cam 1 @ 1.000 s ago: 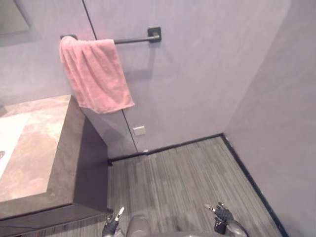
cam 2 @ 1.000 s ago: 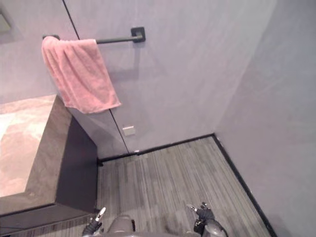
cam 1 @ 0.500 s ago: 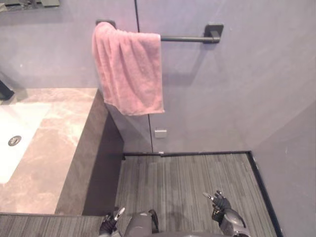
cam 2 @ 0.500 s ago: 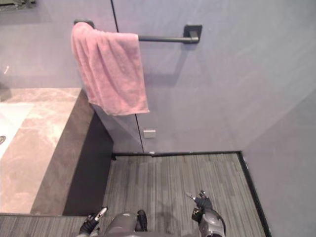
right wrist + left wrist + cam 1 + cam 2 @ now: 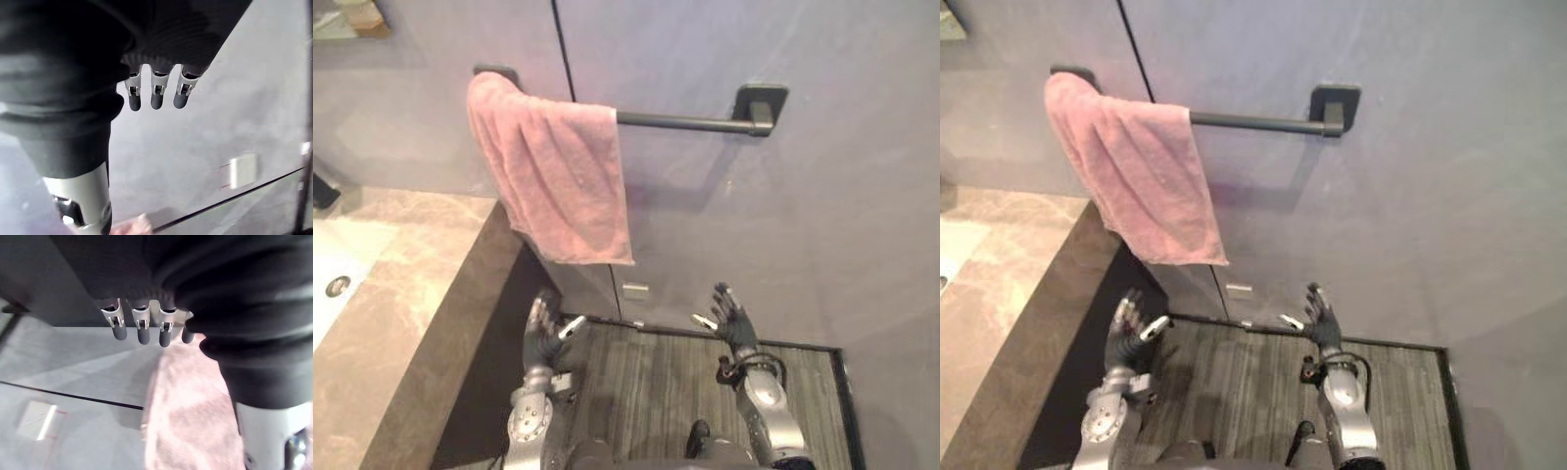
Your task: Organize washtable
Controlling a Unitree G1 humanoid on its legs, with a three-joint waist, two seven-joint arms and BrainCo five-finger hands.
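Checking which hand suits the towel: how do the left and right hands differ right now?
Left hand is beside the counter, just below the towel; right hand is before bare wall, below the bare bar. Left is nearer the towel than right. Both are open and empty.

No lettering can be read on the pink towel [image 5: 558,186], wall plate [image 5: 634,290] or washtable [image 5: 411,294].

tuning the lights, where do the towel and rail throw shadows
Left eye view: the pink towel and towel rail throw soft shadows on the wall just below the rail, beside the towel. Left wrist view: a dim shadow edges the towel.
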